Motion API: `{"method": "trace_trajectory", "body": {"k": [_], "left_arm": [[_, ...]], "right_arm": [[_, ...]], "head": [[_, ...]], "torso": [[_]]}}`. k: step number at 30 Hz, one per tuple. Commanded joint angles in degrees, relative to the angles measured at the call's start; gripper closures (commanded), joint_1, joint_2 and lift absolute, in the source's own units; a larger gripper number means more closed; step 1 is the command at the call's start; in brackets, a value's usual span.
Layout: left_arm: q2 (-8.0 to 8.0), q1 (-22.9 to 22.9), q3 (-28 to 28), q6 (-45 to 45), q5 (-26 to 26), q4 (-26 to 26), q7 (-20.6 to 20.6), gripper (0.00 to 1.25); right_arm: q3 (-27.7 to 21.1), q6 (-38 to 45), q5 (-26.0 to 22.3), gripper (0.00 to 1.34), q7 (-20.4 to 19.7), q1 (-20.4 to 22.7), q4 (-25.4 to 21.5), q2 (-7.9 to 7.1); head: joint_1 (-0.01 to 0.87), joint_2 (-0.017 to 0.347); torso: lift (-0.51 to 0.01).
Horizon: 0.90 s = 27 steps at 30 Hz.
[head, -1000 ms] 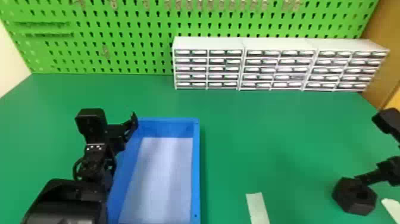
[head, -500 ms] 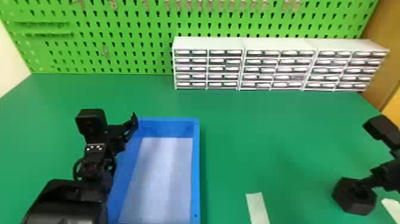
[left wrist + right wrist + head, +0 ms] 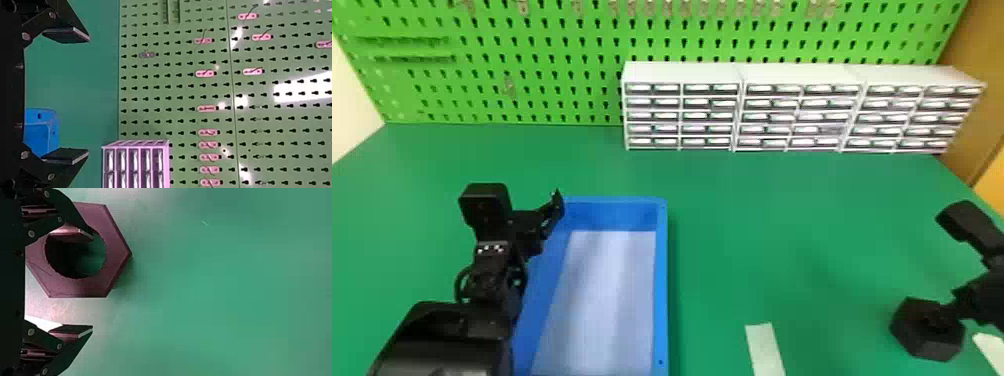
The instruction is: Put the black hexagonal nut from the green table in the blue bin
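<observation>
In the head view, the left arm rises from the bottom edge and leans along the left side of the blue bin (image 3: 662, 290), with the left gripper (image 3: 548, 217) at the bin's far left corner. The right arm enters from the right edge, well apart from the bin on its right, and slopes down toward the green table (image 3: 732, 240); the right gripper (image 3: 954, 306) is at the black hexagonal nut (image 3: 929, 342). The nut lies flat well to the right of the bin, its hole facing up; it is about as long as it is wide, so no long axis stands out. Between bin and nut is a pale strip (image 3: 764, 347). Beyond the bin and to its right stand the white drawer units (image 3: 682, 72), with the green pegboard (image 3: 557, 85) behind them.

In the left wrist view, the left gripper (image 3: 88, 95) faces across the table toward the pegboard. Its two fingers are spread wide with an open gap between them, and a corner of the bin shows just beside one finger.

In the right wrist view, the right gripper (image 3: 92, 283) is close over the nut, fingers spread. One corner of the nut points away from the gripper's body, and two flat sides run along the fingers. One finger pad (image 3: 70, 235) overlaps the hole; the other is past the nut's outer side, apart from it. Whether the first pad touches the nut, I cannot tell.
</observation>
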Motion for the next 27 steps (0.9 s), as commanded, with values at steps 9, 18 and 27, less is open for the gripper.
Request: {"method": "trace_trajectory", "body": {"k": [9,18,27], "left_arm": [[0.0,0.0,0.0,0.0,0.0,0.0,0.0,0.25],[0.0,0.0,0.0,0.0,0.0,0.0,0.0,0.25],[0.0,0.0,0.0,0.0,0.0,0.0,0.0,0.25]], "right_arm": [[0.2,-0.7,0.3,0.53,0.0,0.1,1.6,0.54],[0.7,-1.0,0.4,0.59,-0.1,-0.1,2.4,0.81],[0.8,-1.0,0.8,0.89,0.0,-0.1,2.4,0.81]], "head": [[0.686,0.051],[0.686,0.051],[0.686,0.051]], "torso": [[-0.096],[-0.096],[-0.096]]}}
